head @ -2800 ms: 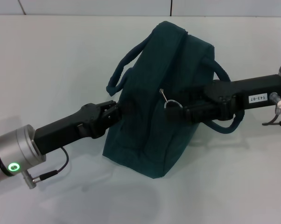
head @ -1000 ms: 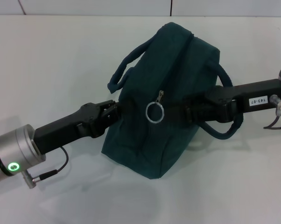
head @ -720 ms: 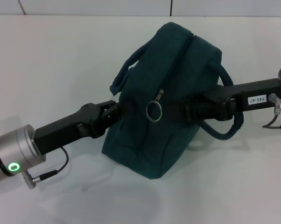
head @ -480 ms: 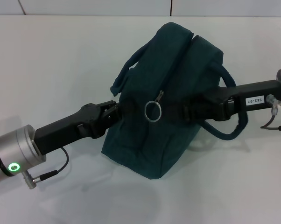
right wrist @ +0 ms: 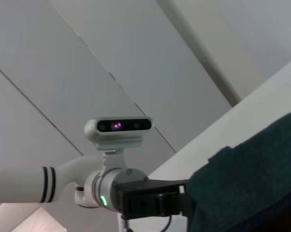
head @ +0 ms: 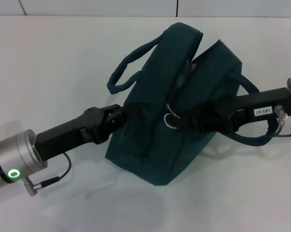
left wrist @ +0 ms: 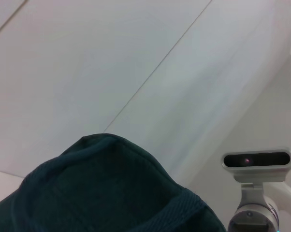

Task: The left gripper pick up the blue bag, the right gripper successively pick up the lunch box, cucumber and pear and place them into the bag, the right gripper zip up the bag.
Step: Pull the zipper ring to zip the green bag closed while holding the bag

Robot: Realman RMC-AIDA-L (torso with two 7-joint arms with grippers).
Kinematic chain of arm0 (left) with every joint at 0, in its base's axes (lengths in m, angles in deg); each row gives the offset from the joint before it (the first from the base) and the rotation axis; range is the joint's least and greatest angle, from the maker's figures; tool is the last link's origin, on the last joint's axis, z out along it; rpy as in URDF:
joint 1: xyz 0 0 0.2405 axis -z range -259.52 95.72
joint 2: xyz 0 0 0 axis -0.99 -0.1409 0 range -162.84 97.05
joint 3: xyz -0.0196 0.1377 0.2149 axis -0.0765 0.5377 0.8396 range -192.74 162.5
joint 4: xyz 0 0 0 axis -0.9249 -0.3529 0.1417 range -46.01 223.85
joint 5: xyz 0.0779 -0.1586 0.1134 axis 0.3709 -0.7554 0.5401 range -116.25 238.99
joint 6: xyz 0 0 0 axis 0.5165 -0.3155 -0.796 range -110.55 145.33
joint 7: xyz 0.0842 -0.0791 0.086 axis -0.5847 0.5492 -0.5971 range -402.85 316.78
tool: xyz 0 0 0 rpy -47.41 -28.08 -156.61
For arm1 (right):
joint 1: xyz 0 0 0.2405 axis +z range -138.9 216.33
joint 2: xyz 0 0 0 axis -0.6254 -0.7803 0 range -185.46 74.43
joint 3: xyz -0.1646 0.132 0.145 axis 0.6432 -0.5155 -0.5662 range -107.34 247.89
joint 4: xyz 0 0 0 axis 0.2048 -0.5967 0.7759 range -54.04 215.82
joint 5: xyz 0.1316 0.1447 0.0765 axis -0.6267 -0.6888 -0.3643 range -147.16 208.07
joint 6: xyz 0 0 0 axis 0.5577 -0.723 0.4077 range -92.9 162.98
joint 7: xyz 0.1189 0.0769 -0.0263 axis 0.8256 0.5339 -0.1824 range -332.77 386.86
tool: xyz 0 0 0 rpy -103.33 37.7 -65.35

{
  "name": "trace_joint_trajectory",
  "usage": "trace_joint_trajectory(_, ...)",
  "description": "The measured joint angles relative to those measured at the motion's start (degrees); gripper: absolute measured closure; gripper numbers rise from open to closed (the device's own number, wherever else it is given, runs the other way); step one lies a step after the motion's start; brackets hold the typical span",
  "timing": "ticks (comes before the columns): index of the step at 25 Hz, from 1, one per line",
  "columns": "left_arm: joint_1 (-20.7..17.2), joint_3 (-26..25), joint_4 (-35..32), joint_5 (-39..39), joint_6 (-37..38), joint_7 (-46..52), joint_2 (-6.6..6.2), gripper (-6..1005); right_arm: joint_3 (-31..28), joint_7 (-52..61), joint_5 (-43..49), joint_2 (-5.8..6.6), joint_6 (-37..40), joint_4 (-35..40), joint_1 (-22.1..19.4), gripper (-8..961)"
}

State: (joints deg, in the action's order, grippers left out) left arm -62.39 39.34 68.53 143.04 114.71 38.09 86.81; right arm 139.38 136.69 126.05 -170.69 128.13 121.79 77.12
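The blue bag (head: 155,140) stands tilted mid-table, its top seam gaping at the far end and showing silver lining (head: 186,72). My left gripper (head: 119,115) is shut on the fabric of the bag's left side. My right gripper (head: 183,123) lies against the bag's front, right beside the metal ring zipper pull (head: 168,122), which it partly covers. One bag handle (head: 254,137) passes beneath the right arm. Teal fabric (left wrist: 102,193) fills the lower part of the left wrist view. The lunch box, cucumber and pear are out of view.
White table (head: 63,58) surrounds the bag, and a wall runs along its far edge. The other bag handle (head: 123,72) arches free toward the left. The right wrist view shows the left arm (right wrist: 136,198) at the bag and its wrist camera (right wrist: 119,126).
The right gripper let the ring pull drop, then came back down against it. The bag's top seam has spread open at the far end and the right handle has shifted to the right beneath the arm.
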Motion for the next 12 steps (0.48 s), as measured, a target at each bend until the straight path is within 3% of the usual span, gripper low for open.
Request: trace_joint_trajectory(12,0.7,-0.2,0.0,0.0,0.2,0.0,0.0,951,-0.3,0.0,-2.1,-0.22,0.4,-0.1,0.8,616)
